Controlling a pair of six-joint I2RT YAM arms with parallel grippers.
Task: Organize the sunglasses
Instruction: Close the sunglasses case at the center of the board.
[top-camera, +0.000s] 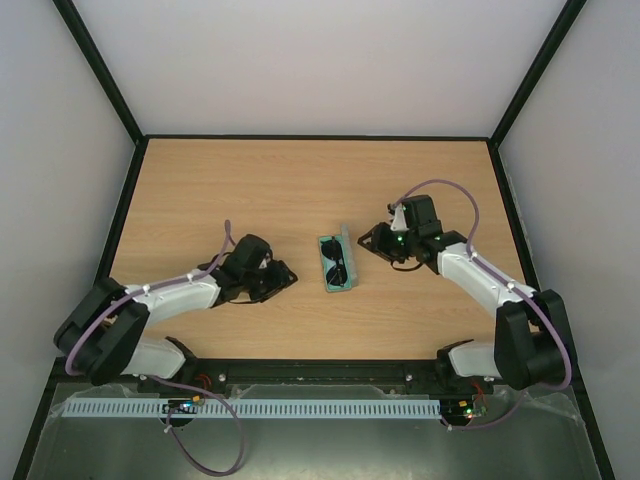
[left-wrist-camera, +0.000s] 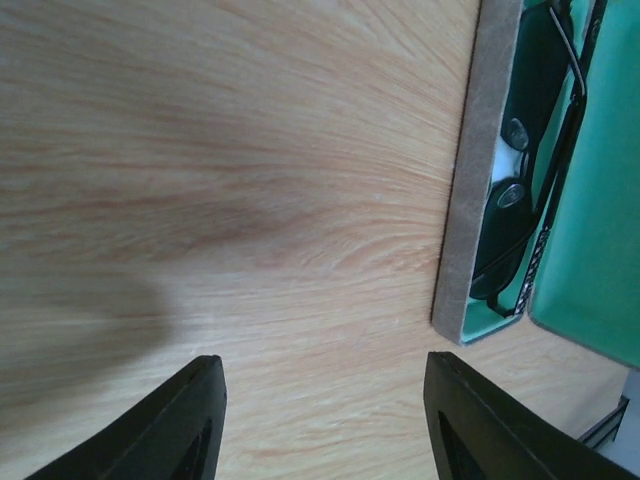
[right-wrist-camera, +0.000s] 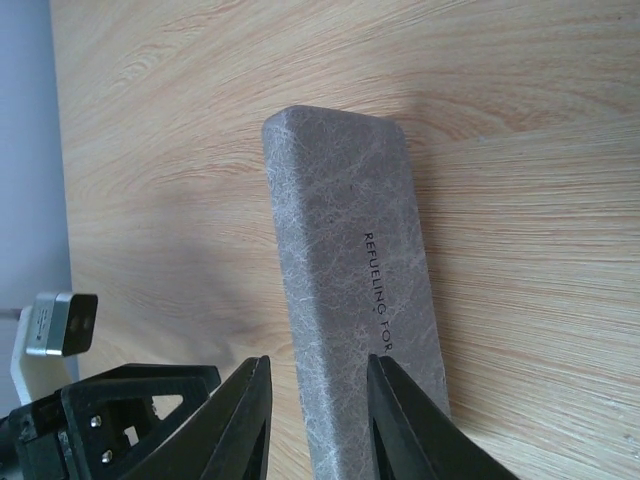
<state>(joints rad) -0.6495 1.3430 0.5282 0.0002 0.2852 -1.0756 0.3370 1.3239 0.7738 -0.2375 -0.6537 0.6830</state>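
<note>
Underneath everything, a pale wood-grain tabletop (top-camera: 300, 180) between black-edged white walls. Reaching in from the near edge, the white-and-black left arm (top-camera: 170, 295) and right arm (top-camera: 480, 275), bent toward the middle from either side. Between them, near the table's centre, a grey rectangular textured case with a teal-green lining (top-camera: 340, 290), lying open with the lid standing along its right side. Just left of the case, the left gripper (left-wrist-camera: 325, 430): black fingers (left-wrist-camera: 195, 425) well apart, only bare wood between them, touching nothing. At the lid's grey outer face (right-wrist-camera: 350, 230), printed with small dark lettering, the right gripper (right-wrist-camera: 320, 420): jaws drawn narrow, one on each side of the lid's edge; hard to tell from the wrist view whether actually pinching it or just short of contact. Inside the open tray, against the teal lining, the small sunglasses with round dark lenses and thin black wire frame (left-wrist-camera: 520, 170), lying folded lengthwise in the case and held by neither gripper.
</note>
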